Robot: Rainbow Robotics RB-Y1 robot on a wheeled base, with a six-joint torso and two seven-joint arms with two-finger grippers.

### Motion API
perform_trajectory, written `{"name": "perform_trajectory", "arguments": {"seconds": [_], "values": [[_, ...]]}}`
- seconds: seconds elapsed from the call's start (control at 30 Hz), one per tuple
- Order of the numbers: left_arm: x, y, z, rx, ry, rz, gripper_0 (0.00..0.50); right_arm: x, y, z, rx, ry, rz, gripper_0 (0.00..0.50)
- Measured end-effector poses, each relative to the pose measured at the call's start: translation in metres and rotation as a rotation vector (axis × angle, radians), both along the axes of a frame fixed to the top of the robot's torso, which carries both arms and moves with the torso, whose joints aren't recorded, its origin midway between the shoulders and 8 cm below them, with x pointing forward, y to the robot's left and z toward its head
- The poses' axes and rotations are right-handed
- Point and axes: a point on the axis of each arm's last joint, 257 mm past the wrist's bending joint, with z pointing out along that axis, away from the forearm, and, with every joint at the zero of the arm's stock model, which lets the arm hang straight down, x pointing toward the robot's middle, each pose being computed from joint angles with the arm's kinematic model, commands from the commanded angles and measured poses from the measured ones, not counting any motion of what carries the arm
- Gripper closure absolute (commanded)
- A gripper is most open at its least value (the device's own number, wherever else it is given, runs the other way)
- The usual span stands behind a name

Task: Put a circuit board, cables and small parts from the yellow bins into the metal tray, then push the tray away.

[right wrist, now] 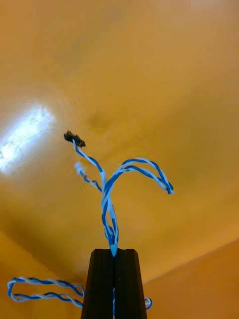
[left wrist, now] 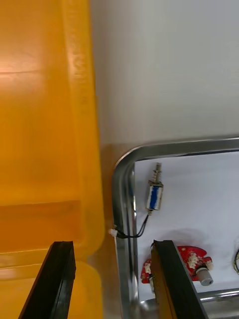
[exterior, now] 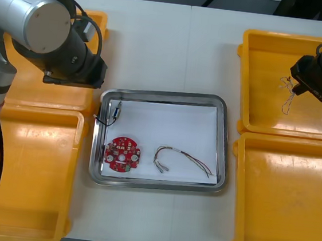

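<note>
My right gripper point(right wrist: 114, 251) is shut on a twisted blue and white cable point(right wrist: 110, 189), held over the floor of the far right yellow bin point(exterior: 271, 57); the cable point(exterior: 286, 93) dangles below the gripper point(exterior: 294, 83) in the front view. Another blue and white loop point(right wrist: 42, 290) lies beside the fingers. My left gripper point(left wrist: 112, 269) stands open at the metal tray's point(exterior: 222, 112) far left corner, between the tray and the left bins. In the tray lie a round red circuit board point(exterior: 122, 155), a red and yellow cable point(exterior: 181, 158) and a small metal part point(left wrist: 155, 194) with a black lead.
Two yellow bins point(exterior: 29, 164) stand at the left and a near right bin point(exterior: 285, 202) at the right. The tray rim point(left wrist: 122, 199) runs close to the left bin's wall point(left wrist: 87, 149). Bare table point(exterior: 168, 52) lies beyond the tray.
</note>
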Motion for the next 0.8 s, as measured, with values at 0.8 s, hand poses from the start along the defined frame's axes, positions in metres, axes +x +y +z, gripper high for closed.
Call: {"name": "perform_trajectory", "arguments": {"seconds": [0.8], "values": [[0.023,0.136,0.015,0.048,0.014,0.334,0.051,-0.027,-0.014,0.061,-0.428,-0.027,0.569,0.500]]}}
